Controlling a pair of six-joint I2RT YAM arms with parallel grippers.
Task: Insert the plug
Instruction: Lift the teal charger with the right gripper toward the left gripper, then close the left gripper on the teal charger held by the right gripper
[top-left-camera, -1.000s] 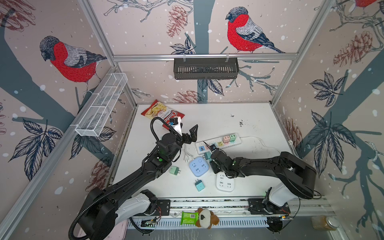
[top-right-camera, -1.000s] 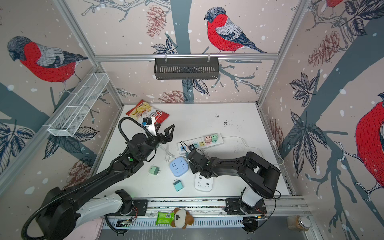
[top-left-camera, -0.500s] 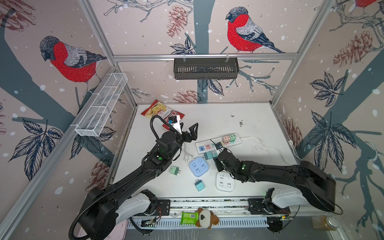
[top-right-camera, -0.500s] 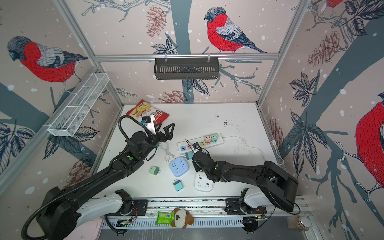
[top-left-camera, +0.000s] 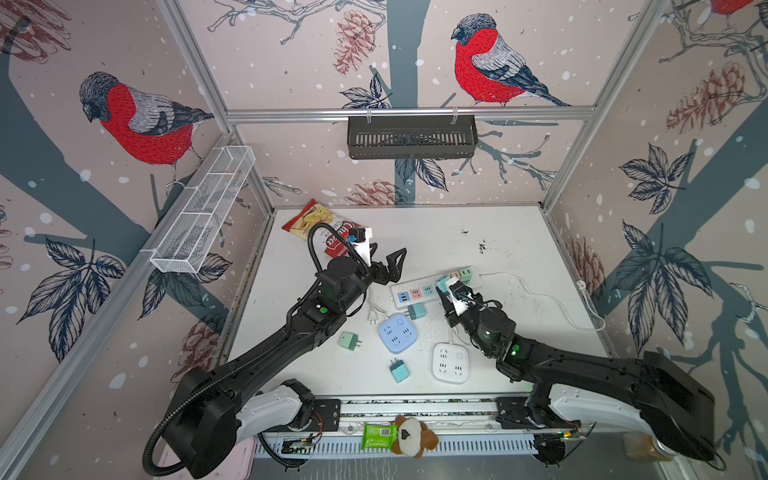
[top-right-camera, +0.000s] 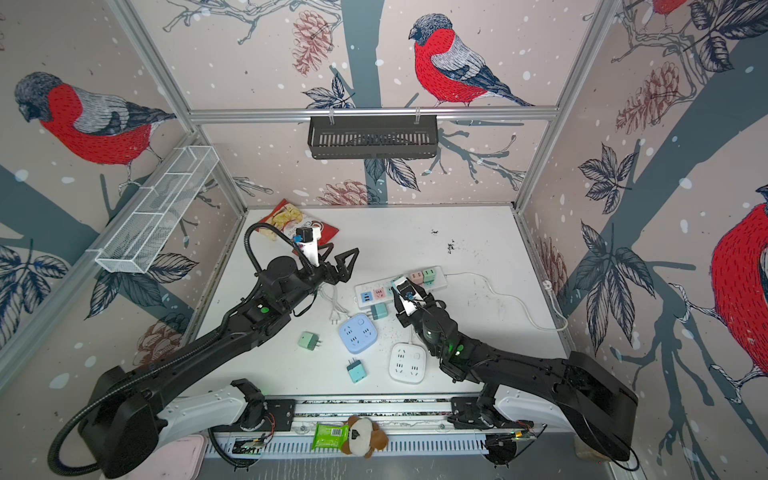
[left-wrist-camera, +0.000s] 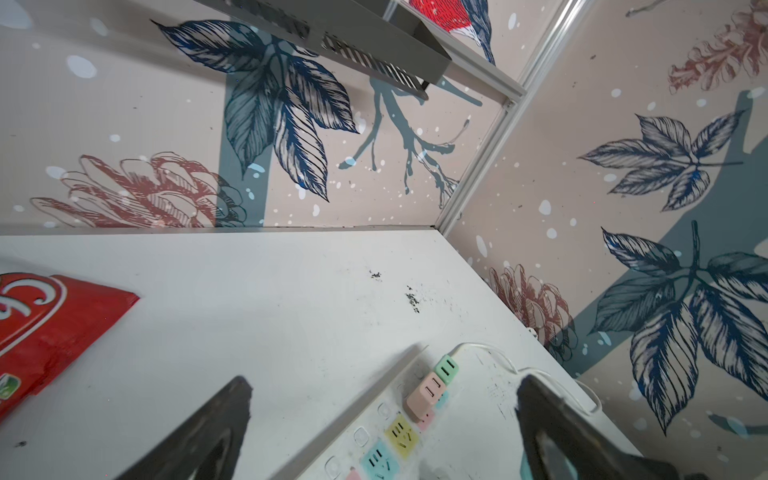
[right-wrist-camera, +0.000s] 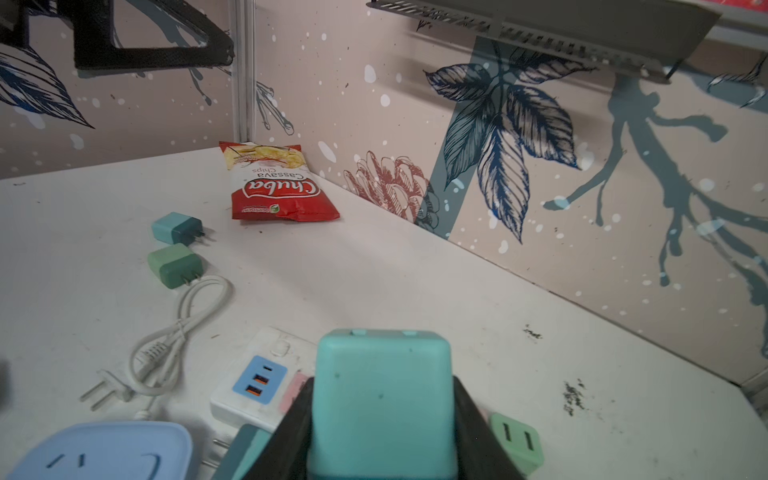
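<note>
Right of centre in a top view, our right claw (top-left-camera: 446, 287) grips a teal plastic cube plug (top-left-camera: 443, 283) over the white power strip (top-left-camera: 415, 294); our left claw (top-left-camera: 388, 252) gapes empty.

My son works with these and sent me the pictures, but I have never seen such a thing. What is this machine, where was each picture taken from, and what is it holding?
These are two black robot arms at a white table, each ending in a two-fingered pincer. Two pictures look down from overhead, side by side; the other two come from a camera on each wrist. On the table lie a long power strip, a blue socket block, a white socket block, loose plugs, a coiled cable and a bag of chips. The right pincer is shut on a teal plug at the strip. The left pincer is open and holds nothing.
</note>
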